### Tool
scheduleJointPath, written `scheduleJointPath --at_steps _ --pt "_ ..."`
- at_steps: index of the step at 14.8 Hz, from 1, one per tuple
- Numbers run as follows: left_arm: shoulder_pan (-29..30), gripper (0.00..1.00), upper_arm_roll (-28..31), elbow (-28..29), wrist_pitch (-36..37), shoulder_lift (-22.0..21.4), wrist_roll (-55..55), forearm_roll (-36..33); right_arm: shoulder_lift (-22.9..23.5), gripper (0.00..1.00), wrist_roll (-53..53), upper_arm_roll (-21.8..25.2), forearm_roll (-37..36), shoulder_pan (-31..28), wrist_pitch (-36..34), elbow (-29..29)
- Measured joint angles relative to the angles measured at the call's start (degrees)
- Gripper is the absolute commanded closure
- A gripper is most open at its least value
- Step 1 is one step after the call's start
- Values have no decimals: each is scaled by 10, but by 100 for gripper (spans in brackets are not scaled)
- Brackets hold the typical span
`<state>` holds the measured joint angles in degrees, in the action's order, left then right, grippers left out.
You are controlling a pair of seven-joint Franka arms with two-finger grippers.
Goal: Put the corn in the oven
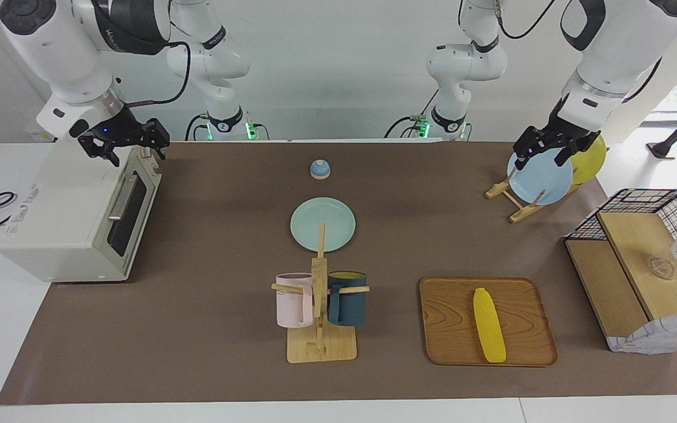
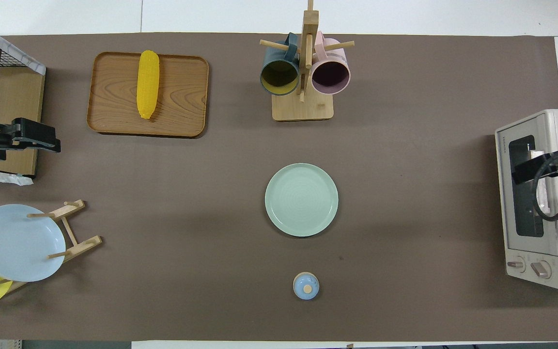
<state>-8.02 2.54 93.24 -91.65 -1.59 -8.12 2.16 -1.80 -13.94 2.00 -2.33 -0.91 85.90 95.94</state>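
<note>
The yellow corn (image 1: 488, 325) lies lengthwise on a wooden tray (image 1: 450, 317), far from the robots toward the left arm's end; it also shows in the overhead view (image 2: 147, 83). The cream-white oven (image 1: 74, 217) stands at the right arm's end with its dark glass door shut; it also shows in the overhead view (image 2: 550, 271). My right gripper (image 1: 136, 154) hangs open and empty over the oven's top edge, above the door. My left gripper (image 1: 541, 157) hangs open and empty near the wire-and-wood shelf.
A mug rack (image 1: 319, 294) with a pink and a dark blue mug stands beside the tray. A green plate (image 1: 322, 224) and a small blue lidded pot (image 1: 319, 169) lie mid-table. A rack holds a blue plate (image 1: 541, 179) and a yellow plate. A wire-and-wood shelf (image 1: 638, 264) stands at the left arm's end.
</note>
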Motion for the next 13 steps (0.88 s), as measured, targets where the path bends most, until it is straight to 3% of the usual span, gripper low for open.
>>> scheduleJointPath --at_steps 13 --pt "0 0 0 0 -20 0 1 0 0 0 0 0 0 0 0 0"
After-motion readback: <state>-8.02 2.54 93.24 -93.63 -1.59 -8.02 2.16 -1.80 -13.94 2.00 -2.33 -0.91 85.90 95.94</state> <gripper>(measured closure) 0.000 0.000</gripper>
